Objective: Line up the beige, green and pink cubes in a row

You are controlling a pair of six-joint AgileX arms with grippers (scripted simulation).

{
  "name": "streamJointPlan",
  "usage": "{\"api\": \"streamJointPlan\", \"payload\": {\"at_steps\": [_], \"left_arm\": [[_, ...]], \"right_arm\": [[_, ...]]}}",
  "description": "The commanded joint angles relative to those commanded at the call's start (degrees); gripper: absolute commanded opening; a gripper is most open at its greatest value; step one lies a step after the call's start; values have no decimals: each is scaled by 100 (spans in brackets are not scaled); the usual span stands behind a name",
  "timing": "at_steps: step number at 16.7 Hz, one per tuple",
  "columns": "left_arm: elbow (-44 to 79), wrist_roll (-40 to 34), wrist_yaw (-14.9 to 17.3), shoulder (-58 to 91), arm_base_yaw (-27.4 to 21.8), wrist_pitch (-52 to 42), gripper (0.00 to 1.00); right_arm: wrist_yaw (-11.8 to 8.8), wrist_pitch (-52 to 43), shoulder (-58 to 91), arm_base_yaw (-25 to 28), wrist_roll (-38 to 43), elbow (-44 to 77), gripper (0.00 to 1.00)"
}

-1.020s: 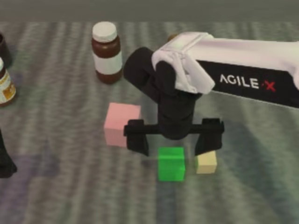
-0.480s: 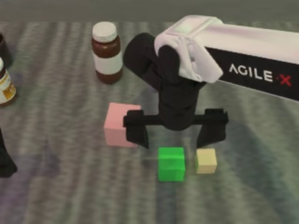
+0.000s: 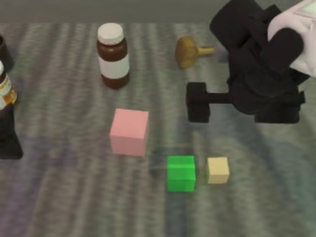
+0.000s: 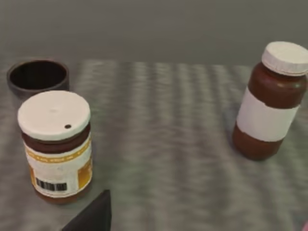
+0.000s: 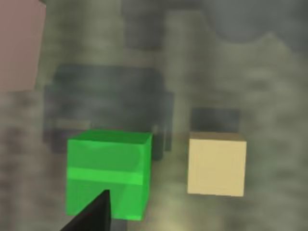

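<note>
Nearest the front of the worktop (image 3: 74, 197), the green cube (image 3: 181, 173) and the beige cube (image 3: 217, 170) sit side by side, w/ a small gap, not touching; beige is on the right. In the right wrist view the same pair shows from above: green (image 5: 109, 173), beige (image 5: 216, 163), both flat on the surface and apart.

A bit farther back & to the left sits the pink cube (image 3: 129, 132), alone, not in line w/ the other two, well apart from green.

Farther back on the right, the right pincer (image 3: 244, 101) hangs above the worktop, fingers spread wide, holding nothing, not over any cube.

At the left edge the left pincer (image 3: 9, 143) is only partly seen; cannot tell if open or closed. Next to it stands a jar (image 4: 55, 144) w/ white lid & yellow label.

Toward the back: a brown bottle (image 3: 112, 55) w/ white cap, upright; a mallet (image 3: 190, 51) lying near the right arm; a dark cup (image 4: 38, 77) in the far left corner.
</note>
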Motion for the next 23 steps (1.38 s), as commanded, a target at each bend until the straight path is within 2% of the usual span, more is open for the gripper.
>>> {"api": "streamJointPlan", "payload": {"at_steps": [4,8,11,16,20,23], "left_arm": [[1911,-382,-6,2431,-536,-1268,100],[3830,-776,-1,5023,-1098,-2605,100],[5152,-1055,10,6705,-1500,-3540,100],[7055,-1440,19,8874,-2053,-4762,100],[8037,-1627,9,9954,-2324,-5314,100],[8295,-1676,5,10199,-2396,-5451,100]], "right_arm": [[186,853,-1903,-781,-910,-1900,100],[202,1810,-3997,-1616,-1823,-4013,100],[88,2621,-5650,-2203,-2400,-5434,100],[-238,4112,-8181,-3022,-3075,-7128,100],[-470,5111,-9424,-3434,-3345,-7764,100],[-543,5404,-9732,-3547,-3410,-7901,100]]}}
